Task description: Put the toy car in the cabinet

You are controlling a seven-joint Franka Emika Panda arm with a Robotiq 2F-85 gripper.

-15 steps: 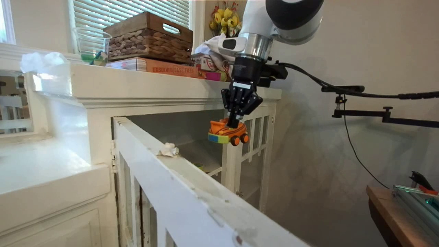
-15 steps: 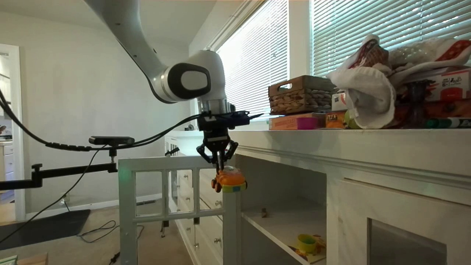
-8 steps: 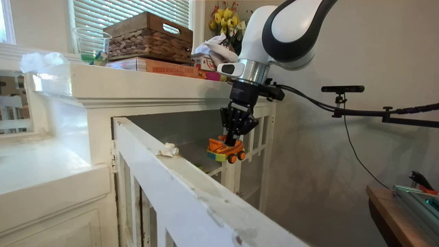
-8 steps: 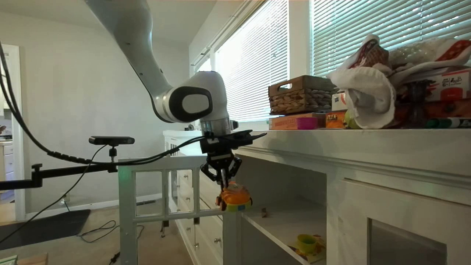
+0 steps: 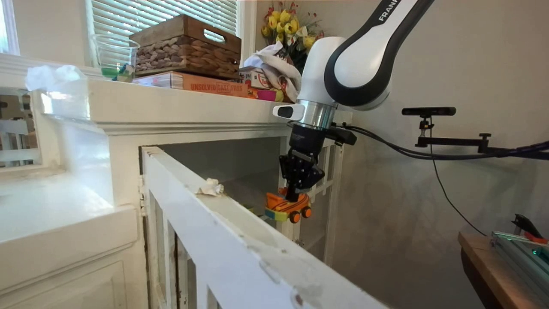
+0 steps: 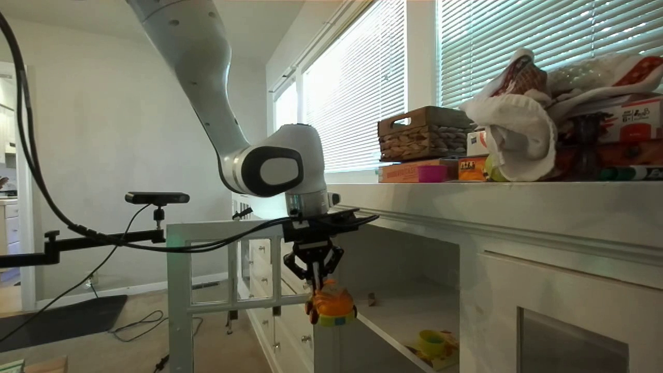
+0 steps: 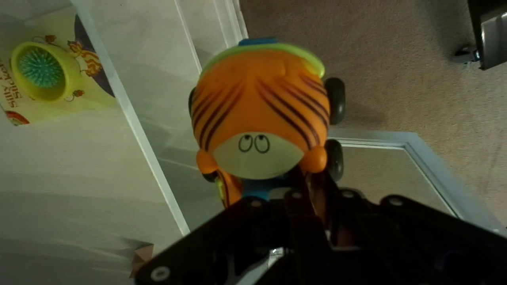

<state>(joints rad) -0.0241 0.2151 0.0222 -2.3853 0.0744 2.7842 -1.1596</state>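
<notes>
The orange toy car hangs in my gripper, in front of the open cabinet. Both exterior views show this; the car is near the shelf's front edge, just outside the opening, and the gripper points down. In the wrist view the car fills the middle, with its stripes and drawn eyes facing up. The fingers are shut on one side of the car; their tips are hidden in it. The cabinet shelf lies to the left in the wrist view.
The open cabinet door stands out beside the gripper. A yellow cup stands on a book on the shelf, with a small brown piece farther back. A basket and boxes sit on the cabinet top. A white lump lies on the door.
My gripper has moved down with the toy car still held, from near the top of the cabinet opening to about shelf height. The door and shelf items have not moved.
</notes>
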